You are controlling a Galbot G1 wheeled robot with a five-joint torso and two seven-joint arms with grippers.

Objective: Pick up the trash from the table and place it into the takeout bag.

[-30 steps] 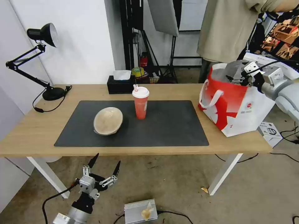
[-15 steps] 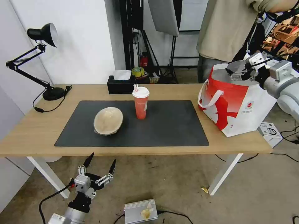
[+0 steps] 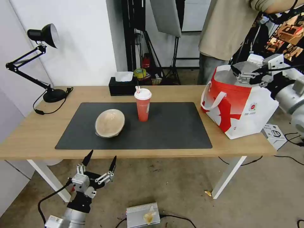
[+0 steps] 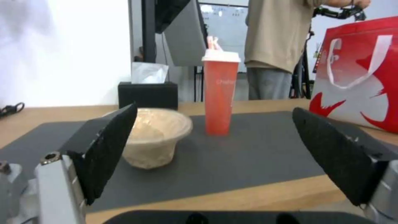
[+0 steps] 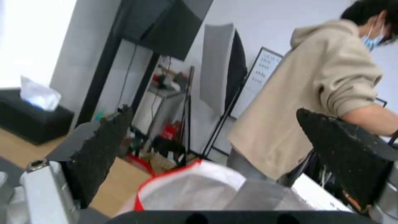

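Right end effector (image 3: 242,71) has risen above the takeout bag (image 3: 240,104), spread wide, empty.

A: What's behind the table?
B: A plain white wall (image 3: 79,41), then black stands (image 3: 139,34) holding a grey panel (image 3: 166,15).
A: And lighting?
B: A black desk lamp (image 3: 42,34) on a jointed arm stands at the far left corner.
A: The floor?
B: Bare grey concrete floor (image 3: 177,190), scuffed, with black cables (image 3: 253,162) trailing and a small silver box (image 3: 143,215).
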